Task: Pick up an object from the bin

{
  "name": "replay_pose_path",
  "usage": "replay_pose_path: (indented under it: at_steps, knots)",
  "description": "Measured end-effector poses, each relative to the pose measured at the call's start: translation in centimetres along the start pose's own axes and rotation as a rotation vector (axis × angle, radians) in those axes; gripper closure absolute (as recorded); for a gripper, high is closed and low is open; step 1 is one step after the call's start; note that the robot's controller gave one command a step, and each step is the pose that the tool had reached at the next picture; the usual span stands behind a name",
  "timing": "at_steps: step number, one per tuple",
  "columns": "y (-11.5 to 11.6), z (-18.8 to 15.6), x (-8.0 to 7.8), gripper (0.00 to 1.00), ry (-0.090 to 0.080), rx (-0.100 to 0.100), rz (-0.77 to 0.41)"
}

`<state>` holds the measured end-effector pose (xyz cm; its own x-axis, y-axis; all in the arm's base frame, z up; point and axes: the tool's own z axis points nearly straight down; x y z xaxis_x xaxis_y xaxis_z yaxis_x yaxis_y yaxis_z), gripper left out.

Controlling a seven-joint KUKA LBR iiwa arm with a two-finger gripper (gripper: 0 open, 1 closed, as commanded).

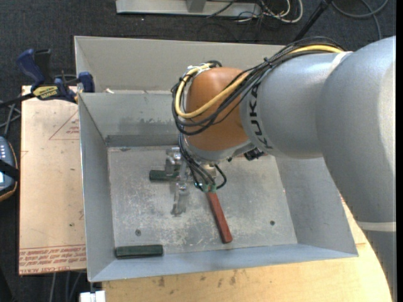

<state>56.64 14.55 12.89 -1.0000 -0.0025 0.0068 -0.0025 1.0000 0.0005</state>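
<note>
1. We see the arm (pixel 315 99) reaching in from the right. Its orange cover (pixel 217 93) is looped with cables (pixel 181 100), and the gripper (pixel 179 206) points down at the middle of the bin (pixel 94 187) floor.
2. We cannot tell how wide the gripper stands, nor whether it has hold of anything.
3. A short dark green bar (pixel 158 175) lies just left of the gripper, its right end hidden behind it.
4. A red-brown stick (pixel 220 222) lies just to the right, its upper end hidden under the wrist.
5. Another dark bar (pixel 138 251) lies well apart, near the bin's front-left corner.
</note>
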Motion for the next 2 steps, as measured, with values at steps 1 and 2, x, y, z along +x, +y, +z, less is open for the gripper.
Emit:
replay_pose_path:
  at_steps: [1,2]
  knots:
    - [0.0,-0.4,-0.2,0.0,-0.007,-0.001,0.002]
    - [-5.1,5.2,-6.9,1.0,-0.012,0.001,-0.41]
